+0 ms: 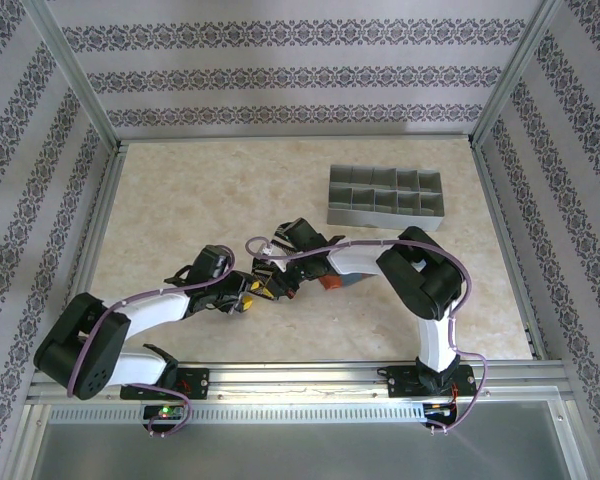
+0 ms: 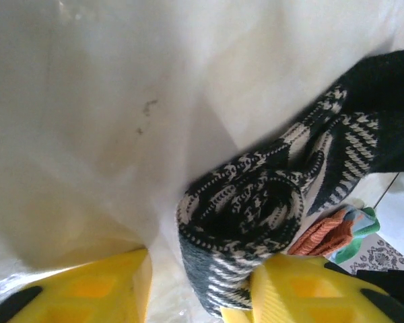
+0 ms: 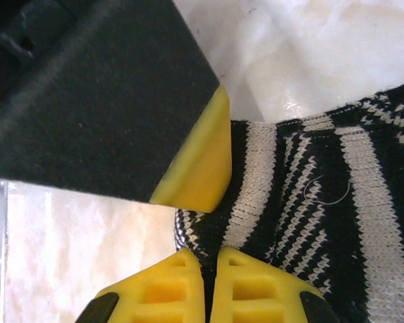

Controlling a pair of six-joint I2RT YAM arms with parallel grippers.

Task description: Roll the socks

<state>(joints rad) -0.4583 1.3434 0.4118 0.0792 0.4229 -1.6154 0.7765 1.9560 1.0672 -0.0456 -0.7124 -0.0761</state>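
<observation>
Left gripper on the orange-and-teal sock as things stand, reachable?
Probably not directly. The left gripper is open with the rolled black striped sock between its jaws, and the orange-and-teal sock lies past that roll, off to the side. The roll blocks a straight approach.

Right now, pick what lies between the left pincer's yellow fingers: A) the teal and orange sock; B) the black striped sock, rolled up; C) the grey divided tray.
B: the left wrist view shows the black striped sock coiled between the fingers of the left pincer, with the teal and orange sock lying beyond it.
</observation>
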